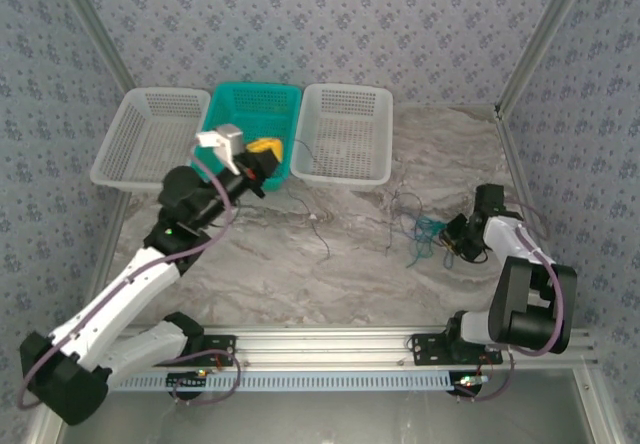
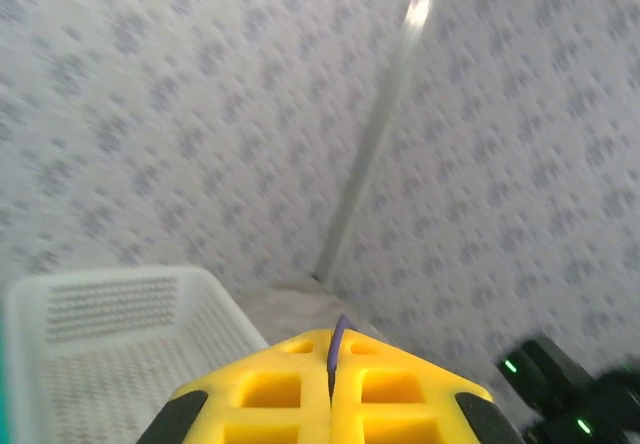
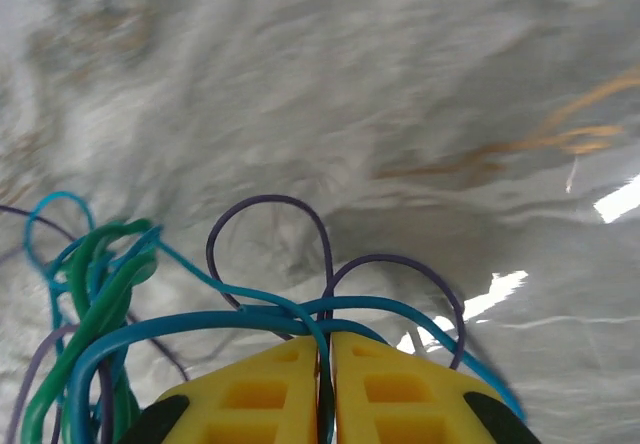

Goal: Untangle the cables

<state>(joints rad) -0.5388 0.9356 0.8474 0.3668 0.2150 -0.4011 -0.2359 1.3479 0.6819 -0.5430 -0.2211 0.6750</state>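
The cables (image 1: 425, 232) lay bunched on the surface (image 1: 350, 264) by the right tool (image 3: 325, 342), which pinched blue and purple loops. The left tool (image 2: 332, 342), over the teal basket (image 1: 255, 87), pinched 1 purple strand (image 2: 340, 322). Light, limp and springy, they looked best gripped at a free end.

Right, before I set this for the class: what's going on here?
Two robot arms are sorting thin cables. The left gripper, by the teal basket, is shut on a purple cable. The right gripper is down at the table, closed on the tangle of blue, green and purple strands, not yet pulled apart.
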